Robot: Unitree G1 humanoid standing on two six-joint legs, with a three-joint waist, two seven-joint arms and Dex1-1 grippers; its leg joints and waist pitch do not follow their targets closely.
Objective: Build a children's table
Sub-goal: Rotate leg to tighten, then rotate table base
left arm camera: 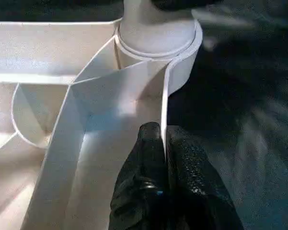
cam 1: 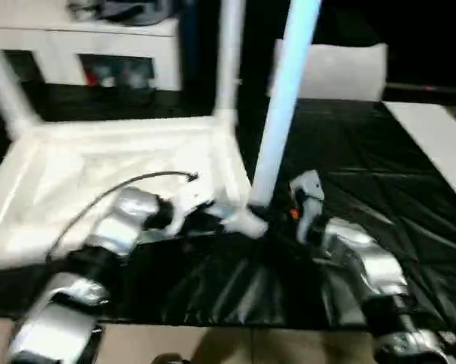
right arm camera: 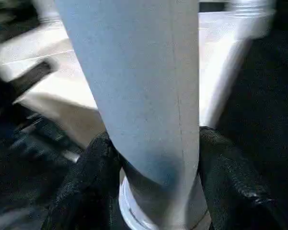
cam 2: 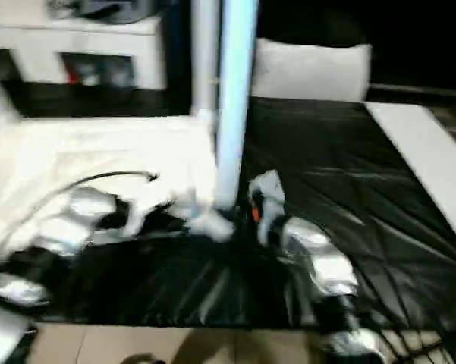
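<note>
Nearest, two silver forearms reach forward over a black-covered work table. The right gripper is clenched around the bottom of an upright white leg, one black finger on each side, just above the round corner socket where the leg stands.

Just beside it, the left gripper pinches the thin rim wall of the tabletop, one finger inside the rim and one outside, close to that same corner socket.

The children's table lies upside down on the black cover, its ribbed underside facing up, towards the robot's left. Farther back, a second leg stands upright in the far corner, and a third leg leans at the far left corner.

Beyond the work table stands a white cabinet with glass doors, and a pale cushion-like shape to its right.
</note>
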